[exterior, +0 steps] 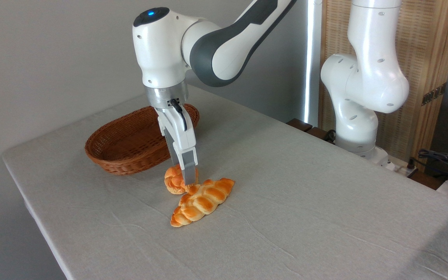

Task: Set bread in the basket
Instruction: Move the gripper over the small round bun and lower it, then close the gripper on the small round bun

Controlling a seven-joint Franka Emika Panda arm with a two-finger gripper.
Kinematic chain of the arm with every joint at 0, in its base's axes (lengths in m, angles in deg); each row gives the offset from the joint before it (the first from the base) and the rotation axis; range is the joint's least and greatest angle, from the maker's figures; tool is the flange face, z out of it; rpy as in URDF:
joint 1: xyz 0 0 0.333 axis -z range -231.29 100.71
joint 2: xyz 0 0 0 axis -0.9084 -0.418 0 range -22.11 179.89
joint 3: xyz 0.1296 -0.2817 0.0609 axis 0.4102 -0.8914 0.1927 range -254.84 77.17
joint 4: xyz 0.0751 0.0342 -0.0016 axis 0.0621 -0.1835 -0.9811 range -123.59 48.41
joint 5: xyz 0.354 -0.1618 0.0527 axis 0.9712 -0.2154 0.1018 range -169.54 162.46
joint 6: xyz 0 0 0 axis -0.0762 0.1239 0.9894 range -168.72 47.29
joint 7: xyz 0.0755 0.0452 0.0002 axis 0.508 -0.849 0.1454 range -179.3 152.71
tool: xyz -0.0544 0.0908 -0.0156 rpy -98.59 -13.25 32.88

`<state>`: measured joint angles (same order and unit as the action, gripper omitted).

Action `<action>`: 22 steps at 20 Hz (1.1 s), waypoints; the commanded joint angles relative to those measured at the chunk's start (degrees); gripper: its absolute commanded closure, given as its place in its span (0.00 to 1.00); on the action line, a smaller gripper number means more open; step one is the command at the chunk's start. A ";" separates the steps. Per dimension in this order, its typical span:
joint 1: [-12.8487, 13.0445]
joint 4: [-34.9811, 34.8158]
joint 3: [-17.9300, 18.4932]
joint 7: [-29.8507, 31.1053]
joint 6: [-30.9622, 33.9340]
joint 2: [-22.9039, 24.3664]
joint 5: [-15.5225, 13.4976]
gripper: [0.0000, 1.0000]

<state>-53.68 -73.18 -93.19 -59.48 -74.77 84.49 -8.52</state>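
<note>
Your white two-finger tool (185, 177) is reaching straight down over the small round knotted bun with the glossy golden-orange crust (174, 179); its near finger (188, 165) is lying across the bun's right side, touching it; the far finger's tip is hidden behind; the jaws are standing open, but you cannot tell whether fully or whether they are gripping. The bun is sitting on the pale grey cloth-covered worktop (305, 202), just in front of the shallow oval basket of reddish-brown woven wicker (130, 142), outside it and very close to its near wall.

The longer braided golden loaf with pointed ends (202, 201) is lying just beside the bun on its right and front, the middle of its long side appearing to touch the bun below the fingertip; it is crowding the tool on that side.

The arm's white base (358, 116) is standing at the worktop's far right edge; the basket's far rim is partly covered by the tool's wrist.
</note>
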 commanded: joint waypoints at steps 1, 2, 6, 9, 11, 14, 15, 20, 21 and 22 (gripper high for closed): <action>0.43 -0.79 0.31 -0.48 -1.38 -0.15 -0.38 0.00; 0.43 -0.79 0.31 -0.57 -1.38 -0.33 -0.38 0.00; 1.40 -0.71 0.31 -1.35 -1.46 -0.68 0.15 0.26; 1.49 -0.71 0.31 -3.55 -1.38 -1.12 0.15 0.49; 1.49 -0.71 0.31 -3.73 -1.38 -1.12 0.15 0.56; 1.49 -0.53 0.40 -3.73 -1.38 -1.12 0.15 0.61; 1.40 -0.53 0.40 -3.73 -1.38 -1.12 0.15 0.60; 1.40 -0.36 0.49 -3.64 -1.29 -0.94 0.15 0.60; 1.31 -0.27 0.83 -3.64 -1.20 -0.68 0.15 0.64; 1.31 -0.09 0.93 -3.56 -1.20 -0.51 0.06 0.69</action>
<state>-52.61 -73.23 -93.13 -62.49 -74.79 83.37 -8.52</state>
